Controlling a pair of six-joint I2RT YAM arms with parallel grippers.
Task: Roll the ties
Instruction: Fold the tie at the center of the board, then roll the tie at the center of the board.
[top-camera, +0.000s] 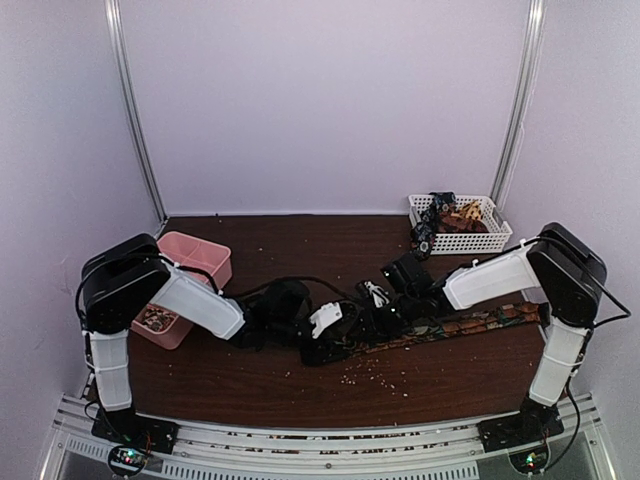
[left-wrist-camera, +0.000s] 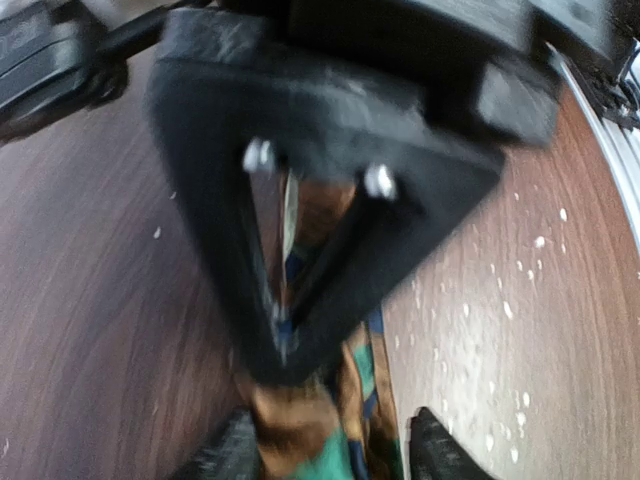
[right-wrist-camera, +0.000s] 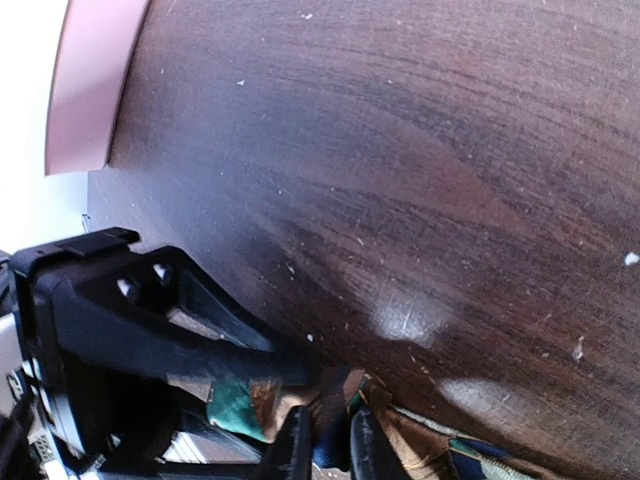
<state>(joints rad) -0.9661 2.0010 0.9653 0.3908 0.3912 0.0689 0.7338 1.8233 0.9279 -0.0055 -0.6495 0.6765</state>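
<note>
Right hand (right-wrist-camera: 328, 452): fingers nearly together, pinching the end of a long brown, orange and green patterned fabric necktie (top-camera: 470, 324).

Left hand (left-wrist-camera: 325, 455): about half open, fingers astride the same end; no clear pinch visible.

The two hands meet mid-counter. The rest of the necktie lies flat and uncoiled on the dark wooden counter (top-camera: 250, 385), running toward the right arm's base.

Judgement: at most a first fold made; nearly the whole length is left to wind.

White slotted plastic basket (top-camera: 480, 243), far right corner, holds bunched dark blue and brown ties (top-camera: 445, 215); cannot tell whether they are coiled.

Pale crumbs (top-camera: 375, 375) lie scattered near the hands.
</note>
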